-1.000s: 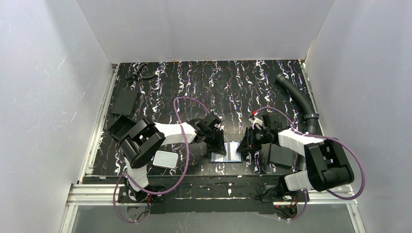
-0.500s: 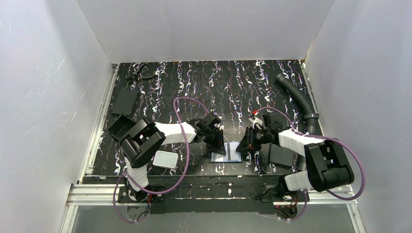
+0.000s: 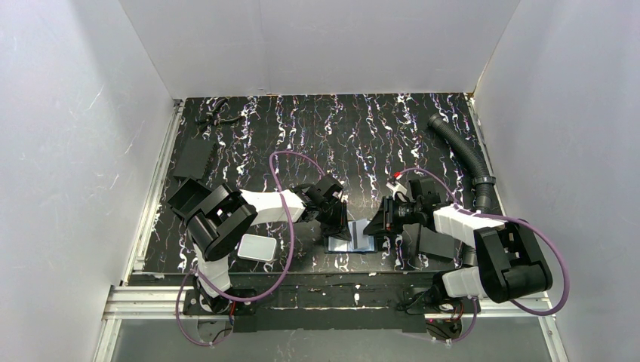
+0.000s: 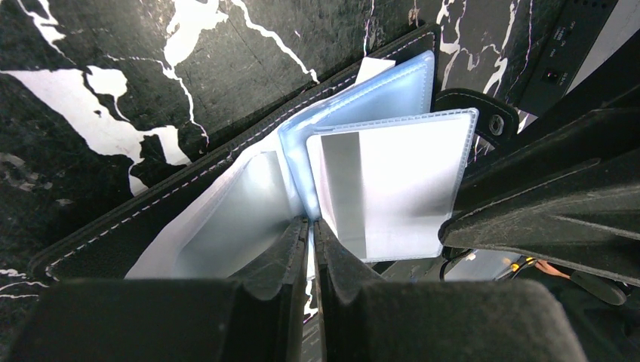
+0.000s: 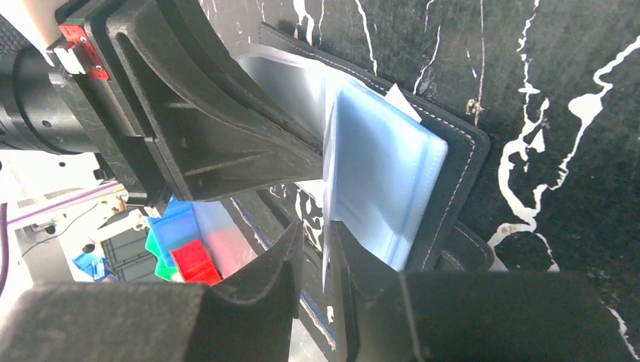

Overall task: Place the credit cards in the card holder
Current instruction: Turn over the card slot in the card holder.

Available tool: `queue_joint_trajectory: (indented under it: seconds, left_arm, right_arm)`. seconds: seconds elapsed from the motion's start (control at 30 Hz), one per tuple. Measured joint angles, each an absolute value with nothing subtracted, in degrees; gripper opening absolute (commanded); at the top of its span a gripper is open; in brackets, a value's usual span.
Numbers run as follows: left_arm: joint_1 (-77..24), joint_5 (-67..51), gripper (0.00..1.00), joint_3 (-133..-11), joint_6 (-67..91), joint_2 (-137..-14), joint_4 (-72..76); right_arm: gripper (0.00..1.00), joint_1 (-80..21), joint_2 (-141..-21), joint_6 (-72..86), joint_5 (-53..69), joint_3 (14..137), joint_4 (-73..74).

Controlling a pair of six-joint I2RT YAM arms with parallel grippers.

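Left wrist: left gripper (image 4: 309, 234) pinched black folding wallet's (image 4: 151, 219) clear pocket (image 4: 226, 226). Right gripper (image 4: 455, 211), three o'clock, was part open near silver rectangular card (image 4: 392, 188); sliding it in apparently came next.

The card holder (image 3: 351, 236) lies open on the bench toward 6 o'clock, close to the near edge. Its cover is black with pale stitching, its bluish clear pockets (image 4: 362, 105) fan up from the spine, and its snap tab (image 4: 494, 124) sticks out at 3 o'clock in the left wrist view. A silver-grey credit card (image 4: 392, 185) sits inside one raised pocket.
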State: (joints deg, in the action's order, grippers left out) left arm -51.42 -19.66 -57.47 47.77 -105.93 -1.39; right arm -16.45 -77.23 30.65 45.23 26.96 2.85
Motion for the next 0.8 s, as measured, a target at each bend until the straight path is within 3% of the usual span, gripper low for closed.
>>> queue_joint_trajectory:
  seconds: [0.13, 0.23, 0.33, 0.47, 0.8]
  left_arm:
    - [-51.4, -19.7, 0.12, -57.5, 47.7, -105.9, -1.4]
    - [-51.4, -19.8, 0.15, -57.5, 47.6, -105.7, -1.5]
    - [-51.6, -19.6, 0.19, -57.5, 47.4, -105.4, -1.7]
    - [-51.9, -19.5, 0.23, -57.1, 46.9, -104.3, -2.3]
    - [-51.4, -19.3, 0.33, -52.5, 46.7, -95.0, -5.0]
  right_arm:
    - [0.12, -16.4, -77.2, 31.7, 45.3, 26.5, 1.3]
    - [0.11, -16.5, -77.2, 32.2, 45.2, 26.5, 1.0]
    - [0.13, -16.5, -77.2, 32.3, 45.0, 26.5, 1.1]
    - [0.24, -16.8, -77.2, 32.3, 44.5, 26.5, 1.6]
    - [0.26, -19.5, -76.4, 32.8, 44.0, 27.2, 1.8]
